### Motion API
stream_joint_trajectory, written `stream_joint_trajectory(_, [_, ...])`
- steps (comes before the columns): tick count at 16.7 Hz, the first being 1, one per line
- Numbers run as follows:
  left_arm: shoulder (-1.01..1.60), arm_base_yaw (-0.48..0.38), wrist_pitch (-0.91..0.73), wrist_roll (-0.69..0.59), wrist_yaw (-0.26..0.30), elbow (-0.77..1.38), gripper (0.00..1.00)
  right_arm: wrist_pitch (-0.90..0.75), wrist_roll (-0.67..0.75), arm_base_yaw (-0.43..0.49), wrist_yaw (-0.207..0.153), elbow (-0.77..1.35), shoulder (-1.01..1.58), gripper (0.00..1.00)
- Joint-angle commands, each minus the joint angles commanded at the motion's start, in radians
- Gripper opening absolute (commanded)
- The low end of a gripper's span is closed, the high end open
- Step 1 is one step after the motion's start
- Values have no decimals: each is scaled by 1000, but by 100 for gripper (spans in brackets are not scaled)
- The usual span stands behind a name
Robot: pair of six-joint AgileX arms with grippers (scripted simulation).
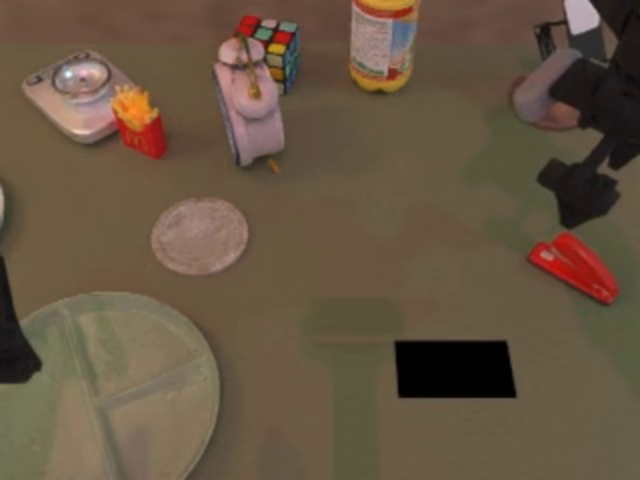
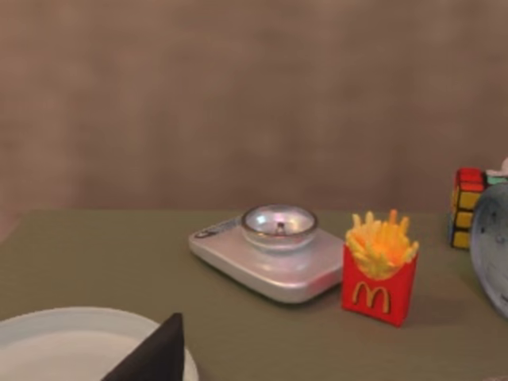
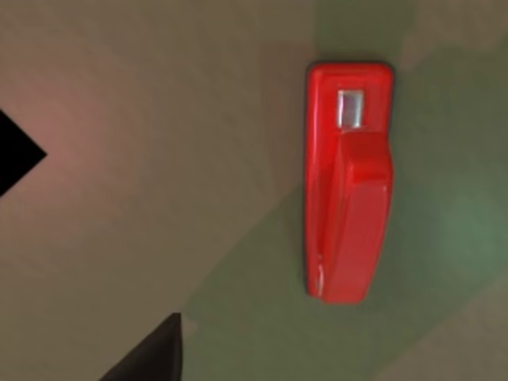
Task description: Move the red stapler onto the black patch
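Observation:
The red stapler (image 1: 573,267) lies flat at the table's right side, pointing diagonally. In the right wrist view the stapler (image 3: 349,190) fills the middle, untouched. The black patch (image 1: 455,369) lies to the stapler's left and nearer the front edge; one corner of the black patch (image 3: 12,155) shows in the right wrist view. My right gripper (image 1: 580,198) hovers just behind the stapler, open and holding nothing; one dark finger (image 3: 159,357) shows. My left gripper (image 1: 12,350) stays parked at the left edge, open, with one finger (image 2: 155,357) in view.
A round grey disc (image 1: 199,236) and a divided pale plate (image 1: 110,385) lie at the left. Along the back stand a silver scale (image 1: 78,92), a fries-box toy (image 1: 140,122), an alarm clock (image 1: 248,110), a colour cube (image 1: 270,48) and a yellow bottle (image 1: 383,40).

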Motion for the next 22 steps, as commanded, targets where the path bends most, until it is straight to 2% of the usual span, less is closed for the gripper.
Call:
stream_joint_trajectory(4, [0,0,0,0,0,0,100,42,-1,-2,0,-38,7,100])
stream_joint_trajectory(11, [0,0,0,0,0,0,100,331,3,2,1,-245,81,100])
stream_joint_trajectory(16, [0,0,0,0,0,0,100,357,4,2,1,-267,90,100])
stream_joint_trajectory(22, [0,0,0,0,0,0,100,357,4,2,1,-267,90,55])
